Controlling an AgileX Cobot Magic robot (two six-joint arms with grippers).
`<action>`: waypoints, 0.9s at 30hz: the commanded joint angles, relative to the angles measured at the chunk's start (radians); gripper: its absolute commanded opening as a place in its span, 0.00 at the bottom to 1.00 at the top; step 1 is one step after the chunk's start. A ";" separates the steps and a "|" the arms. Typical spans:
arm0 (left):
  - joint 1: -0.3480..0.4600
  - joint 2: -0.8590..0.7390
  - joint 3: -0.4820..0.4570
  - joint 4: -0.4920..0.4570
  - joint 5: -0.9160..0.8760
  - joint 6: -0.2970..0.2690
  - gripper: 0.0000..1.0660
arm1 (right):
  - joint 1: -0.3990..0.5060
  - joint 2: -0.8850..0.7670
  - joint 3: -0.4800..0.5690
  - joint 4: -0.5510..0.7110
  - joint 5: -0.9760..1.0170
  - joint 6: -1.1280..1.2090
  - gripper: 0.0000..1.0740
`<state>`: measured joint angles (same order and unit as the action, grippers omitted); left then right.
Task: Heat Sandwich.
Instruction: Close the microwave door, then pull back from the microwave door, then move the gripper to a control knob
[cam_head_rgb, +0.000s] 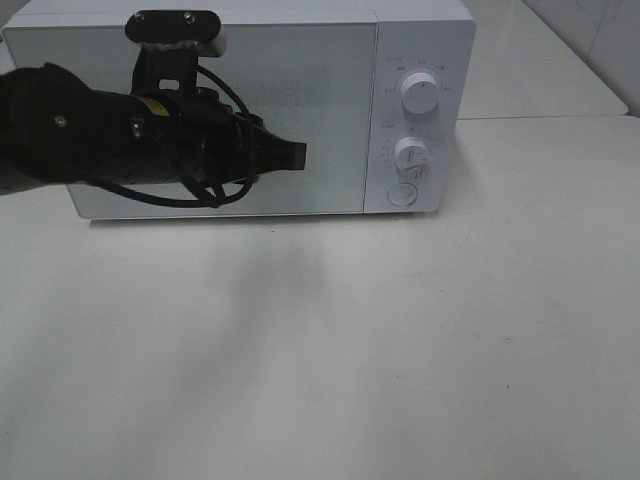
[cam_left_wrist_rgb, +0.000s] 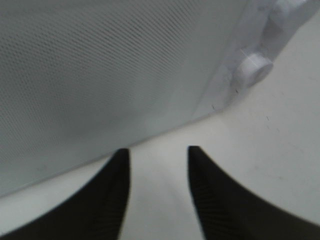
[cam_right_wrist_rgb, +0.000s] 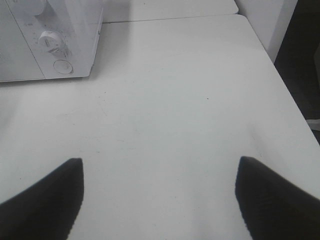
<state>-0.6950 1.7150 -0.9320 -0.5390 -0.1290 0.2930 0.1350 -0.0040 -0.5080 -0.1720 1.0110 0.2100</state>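
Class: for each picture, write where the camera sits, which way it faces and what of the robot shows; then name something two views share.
Exterior high: mounted high, looking down at the microwave front and table; the left arm crosses the door, left gripper at its tip.
Left wrist: close to the door, facing its mesh window; both fingers show, apart.
Right wrist: above the table, facing down at its bare top; the right gripper shows, open wide.
Shared: the lower knob, in exterior and right wrist views.

One microwave (cam_head_rgb: 335, 120), two knobs (cam_head_rgb: 419, 93) (cam_head_rgb: 411, 153), one button (cam_head_rgb: 401, 194)
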 joint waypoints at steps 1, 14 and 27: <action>-0.006 -0.053 0.003 -0.002 0.190 -0.003 0.95 | -0.004 -0.027 0.003 -0.002 -0.006 0.004 0.70; 0.008 -0.182 0.003 0.083 0.656 -0.005 0.93 | -0.004 -0.027 0.003 -0.002 -0.006 0.004 0.70; 0.313 -0.328 -0.002 0.107 1.037 -0.103 0.93 | -0.004 -0.027 0.003 -0.001 -0.006 0.004 0.70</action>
<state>-0.4370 1.4220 -0.9320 -0.4420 0.8470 0.2020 0.1350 -0.0040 -0.5080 -0.1720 1.0110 0.2100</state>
